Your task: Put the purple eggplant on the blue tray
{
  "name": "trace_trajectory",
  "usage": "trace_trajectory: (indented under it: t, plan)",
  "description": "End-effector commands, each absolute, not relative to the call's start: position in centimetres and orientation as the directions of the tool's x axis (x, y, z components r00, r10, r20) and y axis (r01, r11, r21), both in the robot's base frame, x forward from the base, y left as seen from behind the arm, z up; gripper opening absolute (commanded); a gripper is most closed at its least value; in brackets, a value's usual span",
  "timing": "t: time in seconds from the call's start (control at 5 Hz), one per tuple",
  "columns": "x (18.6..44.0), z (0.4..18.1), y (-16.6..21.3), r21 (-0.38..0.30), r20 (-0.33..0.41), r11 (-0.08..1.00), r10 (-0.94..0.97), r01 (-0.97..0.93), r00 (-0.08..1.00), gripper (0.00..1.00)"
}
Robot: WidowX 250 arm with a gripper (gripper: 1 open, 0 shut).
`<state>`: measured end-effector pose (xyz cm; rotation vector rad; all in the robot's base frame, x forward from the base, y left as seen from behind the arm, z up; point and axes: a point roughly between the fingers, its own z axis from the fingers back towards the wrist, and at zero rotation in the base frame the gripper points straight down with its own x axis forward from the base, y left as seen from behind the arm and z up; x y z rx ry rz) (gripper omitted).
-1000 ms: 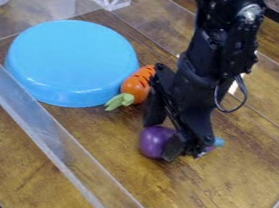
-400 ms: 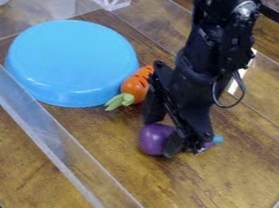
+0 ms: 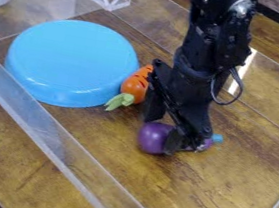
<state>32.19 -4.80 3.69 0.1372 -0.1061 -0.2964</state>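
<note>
Carrot (image 3: 135, 83) between tray (image 3: 70, 62) and eggplant (image 3: 158, 139).

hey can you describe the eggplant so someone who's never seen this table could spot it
Find the round light-blue tray. To its lower right, the black gripper reaches down over the eggplant. It's glossy purple, unlike the orange carrot beside the tray.

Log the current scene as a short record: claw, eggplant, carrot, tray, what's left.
claw: lowered over the eggplant, fingers around it; firm grip cannot be told
purple eggplant: lying on the wooden table, partly hidden by the claw
orange carrot: between tray and claw, green top toward the camera
blue tray: left side of the view, eggplant not on it
left to do: lift, carry, place eggplant on tray
</note>
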Motion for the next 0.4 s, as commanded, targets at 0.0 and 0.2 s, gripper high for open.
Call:
trace_trajectory:
  t: [0.0, 0.2]
  plan:
    - [32.79, 4.11, -4.26, 0.15, 0.117, 0.953, -0.28, 0.262, 0.953, 0.0]
    - [32.91, 3.62, -4.14, 0.149, 0.114, 0.954, -0.278, 0.26, 0.954, 0.0]
